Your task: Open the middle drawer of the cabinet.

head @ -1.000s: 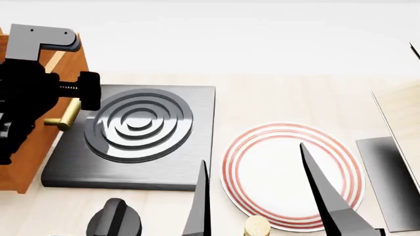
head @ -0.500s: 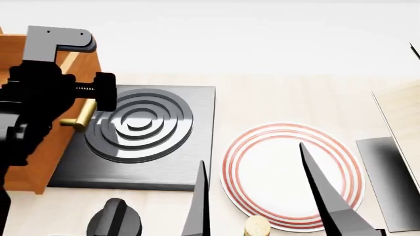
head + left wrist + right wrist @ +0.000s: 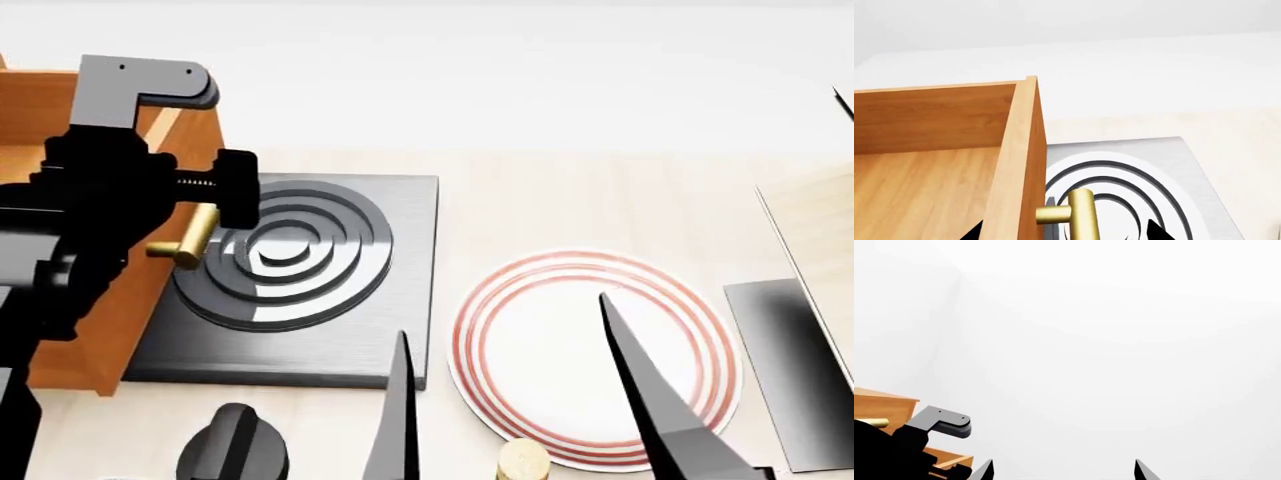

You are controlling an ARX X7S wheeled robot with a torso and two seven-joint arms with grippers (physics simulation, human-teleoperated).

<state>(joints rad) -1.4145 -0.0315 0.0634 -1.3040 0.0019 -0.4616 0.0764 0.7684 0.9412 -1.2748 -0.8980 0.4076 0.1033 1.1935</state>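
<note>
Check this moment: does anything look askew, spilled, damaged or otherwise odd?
Nothing looks spilled or damaged. One thing stands out: the pulled-out drawer juts over the edge of the black burner plate, its brass handle above the coil rings, with the left gripper at the handle. The striped plate lies flat.

Middle drawer (image 3: pixel 934 165) pulled out (interior visible), brass handle (image 3: pixel 1077 215) between jaws, over hotplate (image 3: pixel 1134 175).

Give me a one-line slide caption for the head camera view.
Left pincer pulls the drawer out by its front panel.
</note>
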